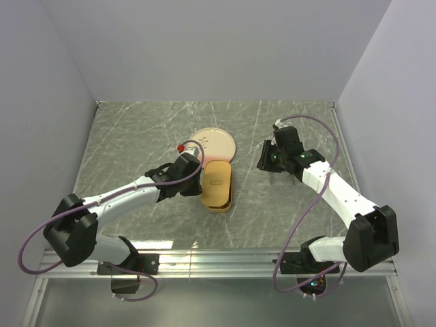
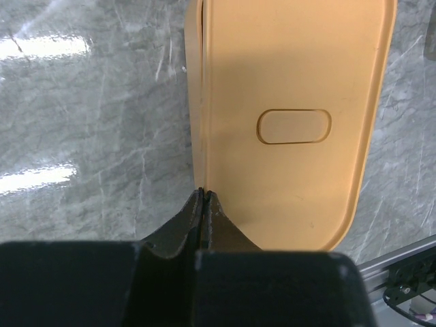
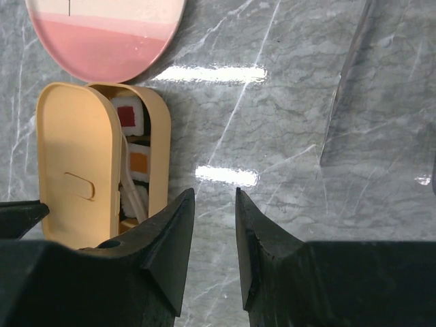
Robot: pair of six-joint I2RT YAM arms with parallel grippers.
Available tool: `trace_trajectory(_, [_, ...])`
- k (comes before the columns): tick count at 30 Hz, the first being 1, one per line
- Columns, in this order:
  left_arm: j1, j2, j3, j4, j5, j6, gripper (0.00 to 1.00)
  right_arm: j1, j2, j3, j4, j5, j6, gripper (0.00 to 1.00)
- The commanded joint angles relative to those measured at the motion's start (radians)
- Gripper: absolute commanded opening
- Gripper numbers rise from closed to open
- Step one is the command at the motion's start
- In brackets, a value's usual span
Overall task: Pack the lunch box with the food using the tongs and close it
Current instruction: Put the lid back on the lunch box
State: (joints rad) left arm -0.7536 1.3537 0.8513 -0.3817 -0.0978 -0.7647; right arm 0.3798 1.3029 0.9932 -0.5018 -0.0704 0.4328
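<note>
the left gripper (image 2: 204, 194), fingers pressed flat together with nothing between them, noses against the left long edge of the lunch box (image 1: 218, 185), which sits near the middle of the marble table (image 1: 136, 136). the box's flat lid (image 2: 300, 122), with its small oval recess, lies shifted toward that left side, so the base stays partly uncovered along the right. sushi roll pieces (image 3: 129, 136) with red and orange centres show in that open strip, a pale spoon-like handle (image 3: 133, 197) lying among them. a round pink-and-cream plate (image 1: 214, 143) touches the box's far end. to the right of the box, well apart from it, the right gripper (image 3: 214, 225) hovers over bare marble, its fingers narrowly parted and holding nothing.
</note>
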Motion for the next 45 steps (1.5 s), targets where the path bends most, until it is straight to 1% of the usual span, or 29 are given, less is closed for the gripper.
trace_trajectory(1, [-0.016,0.016,0.057,0.033,-0.023,-0.041,0.0,-0.012,-0.039,-0.004,0.005,0.004,-0.025,0.38])
trace_trajectory(8, [-0.047,0.045,0.072,0.021,-0.062,-0.085,0.0,-0.022,-0.048,-0.008,-0.012,-0.003,-0.046,0.38])
trace_trajectory(16, [-0.096,0.091,0.115,-0.028,-0.108,-0.127,0.0,-0.027,-0.048,-0.008,-0.021,-0.02,-0.066,0.38])
trace_trajectory(23, [-0.13,0.107,0.12,-0.065,-0.174,-0.15,0.0,-0.032,-0.047,-0.019,-0.012,-0.043,-0.068,0.38])
trace_trajectory(31, [-0.136,0.097,0.08,-0.046,-0.215,-0.166,0.0,-0.035,-0.042,-0.024,0.0,-0.058,-0.068,0.38])
trace_trajectory(37, [-0.142,0.137,0.107,-0.068,-0.221,-0.156,0.0,-0.038,-0.033,-0.019,0.002,-0.065,-0.071,0.38])
trace_trajectory(45, [-0.153,0.16,0.106,-0.072,-0.243,-0.15,0.0,-0.044,-0.039,-0.028,0.008,-0.069,-0.069,0.38])
